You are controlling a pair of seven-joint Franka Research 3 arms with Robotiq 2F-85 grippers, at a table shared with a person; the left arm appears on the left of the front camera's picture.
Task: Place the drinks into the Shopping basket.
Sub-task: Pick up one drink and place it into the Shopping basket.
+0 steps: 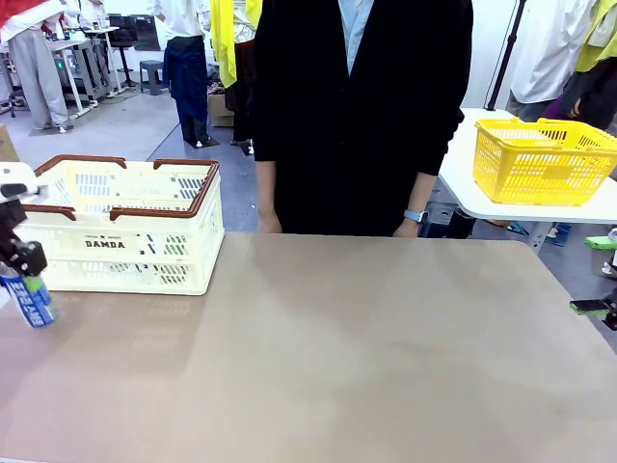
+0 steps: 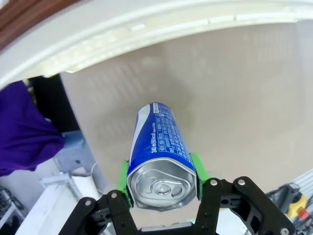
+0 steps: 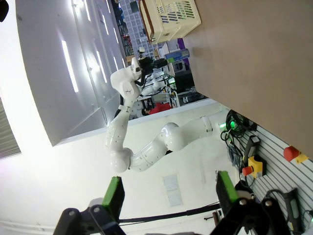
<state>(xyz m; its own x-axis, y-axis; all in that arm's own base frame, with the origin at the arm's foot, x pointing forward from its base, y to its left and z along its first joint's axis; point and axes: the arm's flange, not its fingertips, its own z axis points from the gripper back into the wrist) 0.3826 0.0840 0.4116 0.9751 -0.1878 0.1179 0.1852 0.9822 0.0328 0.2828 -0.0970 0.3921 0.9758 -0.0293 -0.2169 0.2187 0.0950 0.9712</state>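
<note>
A blue drink can [image 2: 159, 147] with white lettering and a silver top sits between the green pads of my left gripper [image 2: 161, 182], which is shut on it. In the front view that gripper [image 1: 21, 265] holds the can [image 1: 31, 301] slightly tilted at the table's far left edge, just in front of the Shopping basket's near left corner. The cream Shopping basket [image 1: 125, 227] with a brown rim and "DAMDA" lettering stands at the table's back left; its rim [image 2: 146, 24] curves above the can. My right gripper [image 3: 171, 193] is open and holds nothing, at the table's right edge [image 1: 600, 276].
A person in a dark top stands at the far side, hands down by the table's edge. A yellow mesh basket [image 1: 545, 159] rests on a separate white table at the back right. The beige tabletop [image 1: 337, 347] stretches wide between the two arms.
</note>
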